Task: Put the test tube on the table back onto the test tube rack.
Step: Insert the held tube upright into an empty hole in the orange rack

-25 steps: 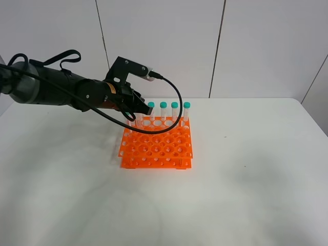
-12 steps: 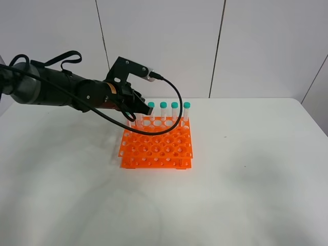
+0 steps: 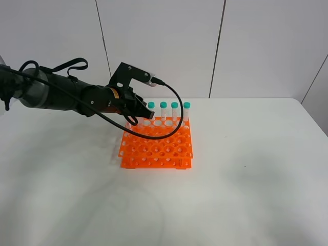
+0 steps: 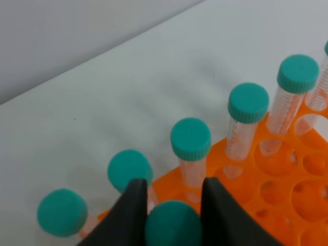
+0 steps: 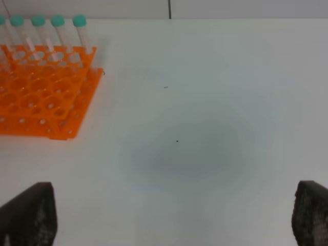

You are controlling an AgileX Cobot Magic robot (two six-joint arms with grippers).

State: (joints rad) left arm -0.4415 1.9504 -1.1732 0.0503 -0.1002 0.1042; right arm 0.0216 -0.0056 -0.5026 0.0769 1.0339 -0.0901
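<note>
The orange test tube rack (image 3: pixel 159 148) stands mid-table and also shows in the left wrist view (image 4: pixel 287 189) and the right wrist view (image 5: pixel 41 97). My left gripper (image 3: pixel 136 117) is over its back left corner. In the left wrist view my left gripper (image 4: pixel 173 192) is shut on the teal cap of the test tube (image 4: pixel 172 225), which stands upright just in front of the back row. Several other teal-capped tubes (image 4: pixel 190 139) stand in the back row (image 3: pixel 175 105). My right gripper (image 5: pixel 169 220) is open and empty, well to the right of the rack.
The white table (image 3: pixel 246 195) stretches around the rack, with its back edge against a panelled wall (image 3: pixel 256 46). The left arm's black cable (image 3: pixel 177 110) loops over the rack's back row. Most rack holes hold nothing.
My left arm has shifted slightly right and down over the rack's back left corner, with the tube still between its fingers. The rack and other tubes have not moved.
</note>
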